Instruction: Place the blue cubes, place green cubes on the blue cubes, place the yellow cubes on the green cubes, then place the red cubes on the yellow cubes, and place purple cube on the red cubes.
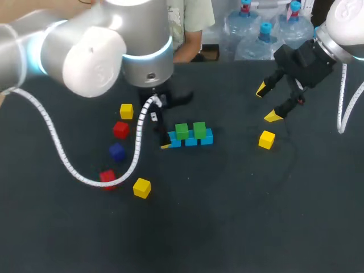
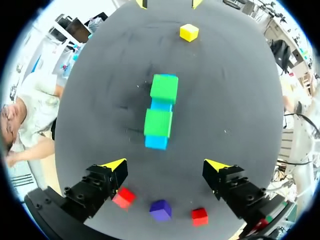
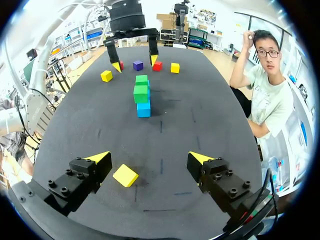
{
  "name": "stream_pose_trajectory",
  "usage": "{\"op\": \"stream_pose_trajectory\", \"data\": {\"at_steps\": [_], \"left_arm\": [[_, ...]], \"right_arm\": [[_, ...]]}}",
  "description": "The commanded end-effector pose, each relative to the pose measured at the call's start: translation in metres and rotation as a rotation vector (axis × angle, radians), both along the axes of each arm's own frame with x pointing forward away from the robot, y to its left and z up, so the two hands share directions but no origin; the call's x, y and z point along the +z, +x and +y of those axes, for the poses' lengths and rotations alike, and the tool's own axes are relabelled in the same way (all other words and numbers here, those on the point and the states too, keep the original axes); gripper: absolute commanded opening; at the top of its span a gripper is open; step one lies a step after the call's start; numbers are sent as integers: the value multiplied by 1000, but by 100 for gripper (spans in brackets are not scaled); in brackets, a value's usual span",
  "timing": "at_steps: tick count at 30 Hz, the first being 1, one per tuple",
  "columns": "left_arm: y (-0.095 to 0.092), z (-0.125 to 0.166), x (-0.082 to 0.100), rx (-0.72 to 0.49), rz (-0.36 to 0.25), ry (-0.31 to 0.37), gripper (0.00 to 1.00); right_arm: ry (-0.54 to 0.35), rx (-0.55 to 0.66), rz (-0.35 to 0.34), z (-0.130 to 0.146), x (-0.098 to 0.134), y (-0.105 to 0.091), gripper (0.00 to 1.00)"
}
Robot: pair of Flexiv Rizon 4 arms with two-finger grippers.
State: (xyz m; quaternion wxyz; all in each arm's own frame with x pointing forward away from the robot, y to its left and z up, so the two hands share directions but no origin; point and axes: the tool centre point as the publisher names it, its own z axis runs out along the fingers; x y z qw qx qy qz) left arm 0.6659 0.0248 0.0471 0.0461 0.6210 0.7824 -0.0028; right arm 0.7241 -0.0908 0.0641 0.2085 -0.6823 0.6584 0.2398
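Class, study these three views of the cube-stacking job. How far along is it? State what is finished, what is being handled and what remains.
Done: the blue cubes sit in a row with two green cubes on top.
In hand: nothing. The left gripper and right gripper are both open and empty.
Left: three yellow cubes, two red cubes and the purple cube lie loose, unstacked.

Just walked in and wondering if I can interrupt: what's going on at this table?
Two robot arms are stacking coloured cubes. A row of light blue cubes sits mid-table with two green cubes on top. Neither gripper holds anything: the left gripper is open by one end of the row, the right gripper open above a loose yellow cube. Two more yellow cubes, two red cubes and a purple cube lie loose nearby.
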Motion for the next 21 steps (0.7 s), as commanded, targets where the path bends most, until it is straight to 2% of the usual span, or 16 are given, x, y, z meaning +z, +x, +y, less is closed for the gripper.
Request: {"op": "stream_pose_trajectory", "data": {"at_steps": [1,5,11,21], "left_arm": [[-12,22,1,8,-22,-124,100],[-19,36,3,39,-28,-145,100],[-29,49,6,70,-30,-136,100],[-43,66,10,109,-47,-160,100]], "right_arm": [[1,-1,-3,0,0,-1,100],[1,-1,-3,0,0,-1,100],[1,-1,-3,0,0,-1,100],[1,-1,-3,0,0,-1,100]]}}
